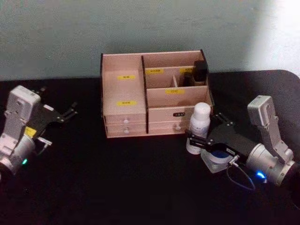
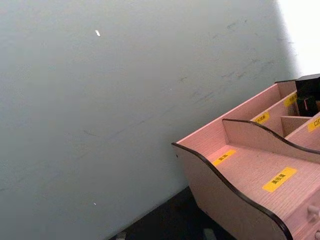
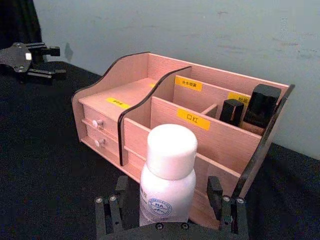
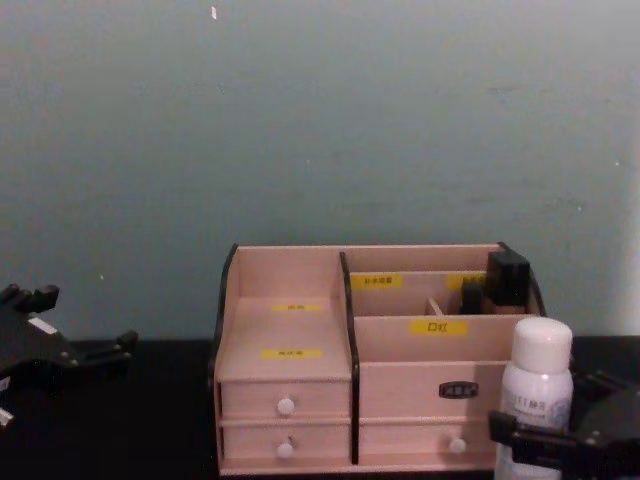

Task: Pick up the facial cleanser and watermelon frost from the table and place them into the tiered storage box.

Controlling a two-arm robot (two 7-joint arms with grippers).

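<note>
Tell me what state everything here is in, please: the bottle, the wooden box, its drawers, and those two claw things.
White bottle: standing upright on the table, cap on.
Right end effector: open, straddling the bottle.
Left end effector: open, holding nothing, left of the box.
Tiered storage box: upright, two dark items standing in a rear compartment.
Drawers: all shut.

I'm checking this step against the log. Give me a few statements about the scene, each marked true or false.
1. The white bottle stands upright on the table in front of the tiered storage box. True.
2. The right gripper is clamped on the bottle. False: its fingers sit either side of it with gaps.
3. The left gripper holds a black item. False: it is open and empty, left of the box.
4. Black items stand in the box's right half. True.
</note>
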